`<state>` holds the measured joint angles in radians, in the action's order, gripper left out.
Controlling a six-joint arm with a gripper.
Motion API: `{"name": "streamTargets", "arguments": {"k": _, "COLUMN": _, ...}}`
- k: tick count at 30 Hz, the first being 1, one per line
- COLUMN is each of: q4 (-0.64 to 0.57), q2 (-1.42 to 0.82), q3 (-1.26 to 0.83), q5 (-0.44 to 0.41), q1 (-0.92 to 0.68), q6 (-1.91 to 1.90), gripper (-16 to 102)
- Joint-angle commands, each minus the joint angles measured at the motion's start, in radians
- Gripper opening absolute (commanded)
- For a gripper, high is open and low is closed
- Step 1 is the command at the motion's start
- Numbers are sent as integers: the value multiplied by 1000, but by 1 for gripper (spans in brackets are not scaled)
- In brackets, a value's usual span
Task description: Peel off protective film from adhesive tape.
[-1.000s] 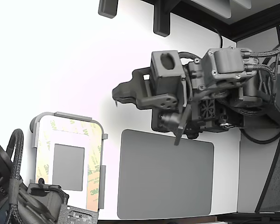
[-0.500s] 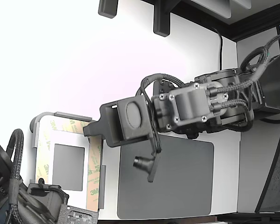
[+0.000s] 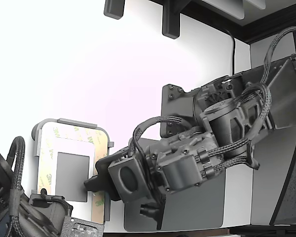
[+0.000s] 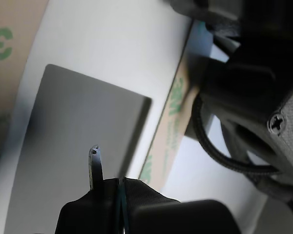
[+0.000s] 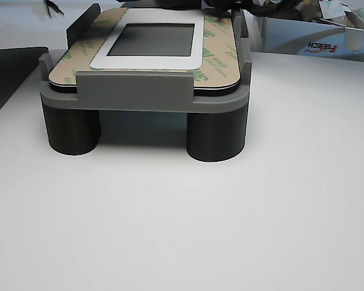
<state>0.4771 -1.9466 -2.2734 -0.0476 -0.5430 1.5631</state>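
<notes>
White counter point(image 3: 89, 59) lay under everything. At the exterior view's left sat the grey fixture point(image 3: 37, 136), and the protective film point(image 3: 99, 170) with its green logos framed the white plate point(image 3: 48, 148) in it. It looked flat all round, so I judged no peeling had begun. My pincer point(image 3: 91, 185) was low by the film's strip nearest the dark mat point(image 3: 187, 207). In the wrist view I saw one thin tip point(image 4: 94, 165) over the grey square point(image 4: 73, 146), but I could not tell how wide the pincer stood or if it held anything. I wanted to catch a corner edge gently, then pull low and slow.
</notes>
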Motion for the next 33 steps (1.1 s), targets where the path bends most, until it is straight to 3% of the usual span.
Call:
{"name": "streamTargets", "arguments": {"k": 1, "q4": -11, "q2": -11, "q3": 29, "q5": -2, "q1": 5, "q6": 18, "gripper": -11}}
{"name": "streamTargets", "arguments": {"k": 7, "q4": -57, "q2": 14, "q3": 25, "q5": 35, "q1": 2, "q6": 117, "gripper": -11}}
{"name": "streamTargets", "arguments": {"k": 33, "q4": -40, "q2": 198, "q3": 178, "q5": 9, "q1": -100, "q6": 199, "gripper": -11}}
